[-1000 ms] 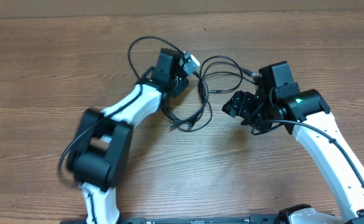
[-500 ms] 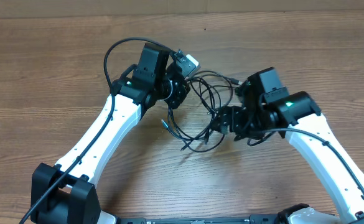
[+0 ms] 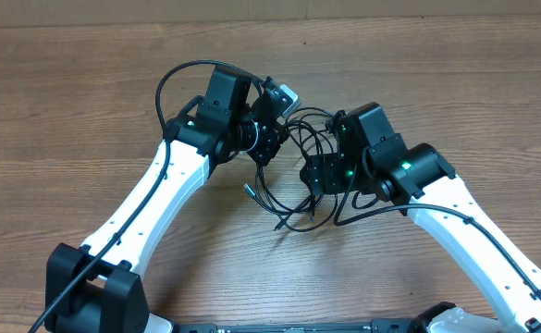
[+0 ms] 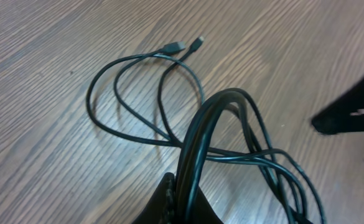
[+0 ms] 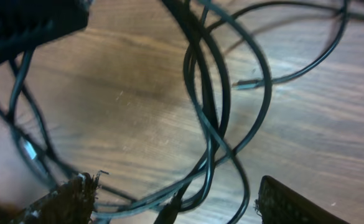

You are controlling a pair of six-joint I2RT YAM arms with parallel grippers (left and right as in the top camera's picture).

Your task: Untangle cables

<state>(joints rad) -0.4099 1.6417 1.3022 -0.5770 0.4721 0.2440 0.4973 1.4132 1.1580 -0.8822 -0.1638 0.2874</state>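
The cables (image 3: pixel 291 190) are thin black cords looped in a tangle on the wooden table between the two arms. My left gripper (image 3: pixel 263 139) is shut on a bunch of strands, seen running up between its jaws (image 4: pixel 185 186) in the left wrist view. Loose loops (image 4: pixel 138 93) trail out to two small plugs (image 4: pixel 175 46). My right gripper (image 3: pixel 314 174) stands open over the loops. In the right wrist view, crossing strands (image 5: pixel 214 118) pass between its fingertips (image 5: pixel 63 199), and I cannot tell whether the pads touch them. Another plug end (image 5: pixel 244 85) lies farther off.
The wooden table (image 3: pixel 455 83) extends on all sides. The left arm's thick own cable (image 3: pixel 173 79) arcs behind its wrist. The two grippers are close together, with the left one's dark body (image 5: pixel 26 22) at the top left of the right wrist view.
My right gripper has moved left and now hovers over the cable loops. The left gripper has risen, dragging the bundle with it, and stays shut.
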